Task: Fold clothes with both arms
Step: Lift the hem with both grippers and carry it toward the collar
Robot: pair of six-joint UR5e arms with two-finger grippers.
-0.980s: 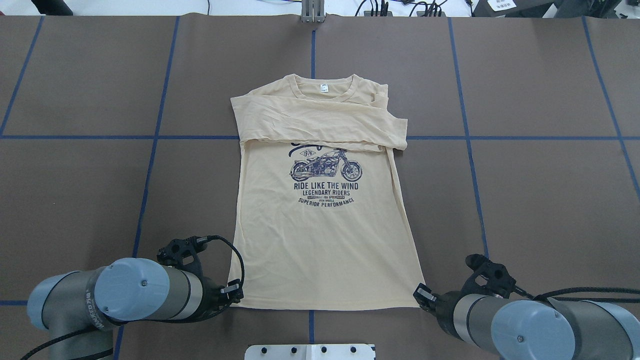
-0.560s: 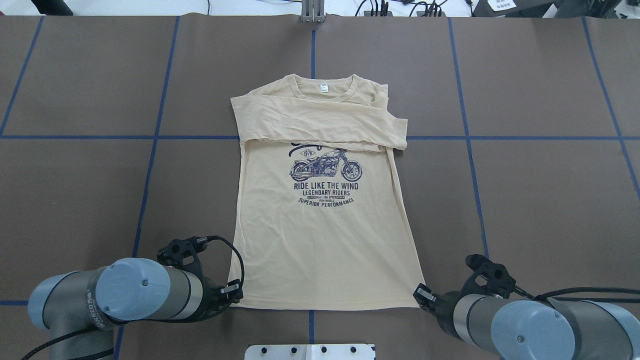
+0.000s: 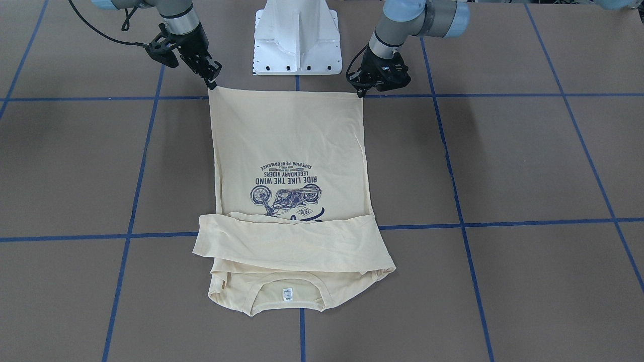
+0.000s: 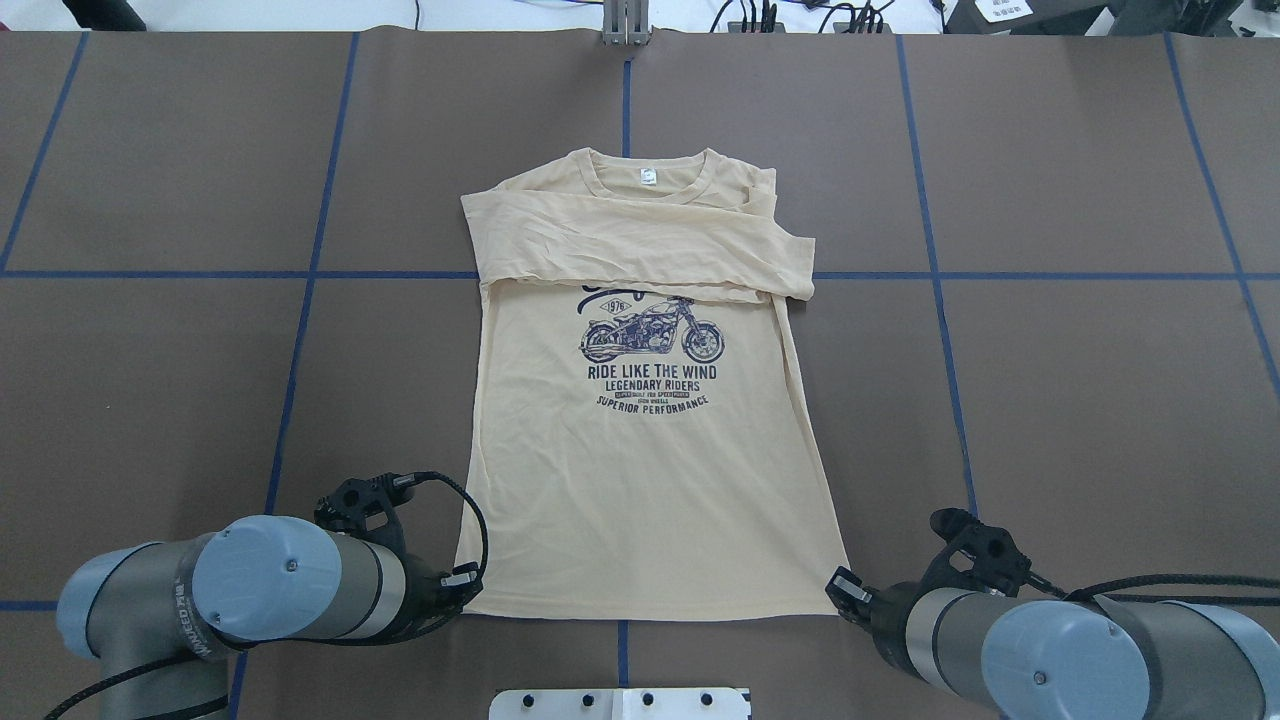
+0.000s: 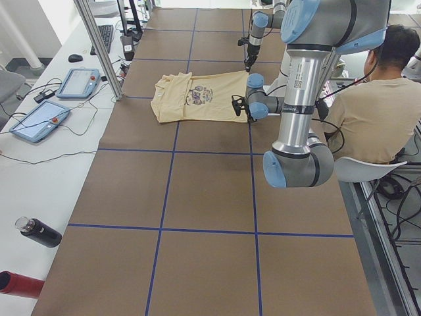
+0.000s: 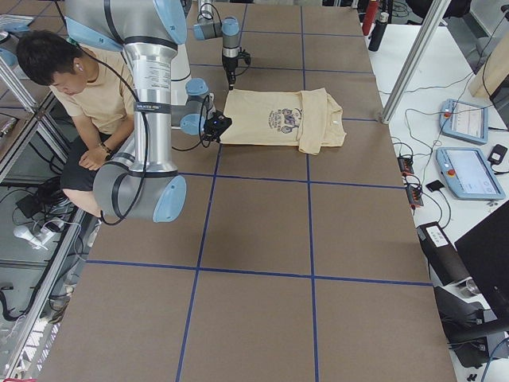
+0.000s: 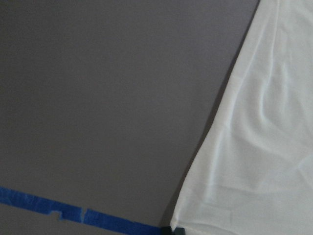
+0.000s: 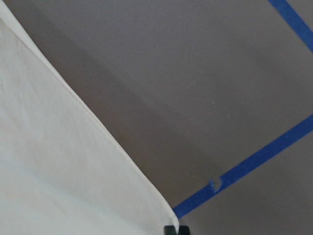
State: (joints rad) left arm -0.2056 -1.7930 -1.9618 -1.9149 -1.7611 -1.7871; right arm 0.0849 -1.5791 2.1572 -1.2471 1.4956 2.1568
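The cream-yellow T-shirt (image 4: pixel 640 480) lies flat, print up, neck label at the far end, with its sleeves folded across the chest (image 3: pixel 287 244). My left gripper (image 4: pixel 466 590) is at the near left hem corner. My right gripper (image 4: pixel 840 592) is at the near right hem corner. In the front-facing view the left gripper (image 3: pixel 360 91) and the right gripper (image 3: pixel 214 84) each touch a hem corner. In both wrist views the shirt's corner (image 7: pixel 254 156) (image 8: pixel 58 176) runs into closed fingertips (image 7: pixel 179 230) (image 8: pixel 176 229), so each gripper looks shut on the hem.
The white pedestal base (image 3: pixel 296 40) stands just behind the hem between the arms. Blue tape lines (image 4: pixel 300 320) grid the brown table. A seated person (image 5: pixel 362 105) is beside the robot. Tablets (image 5: pixel 80 82) and a bottle (image 5: pixel 38 232) lie on the side bench.
The left gripper has closed without shifting, and the near left hem corner has stayed where it was. The right arm and the rest of the shirt look unchanged.
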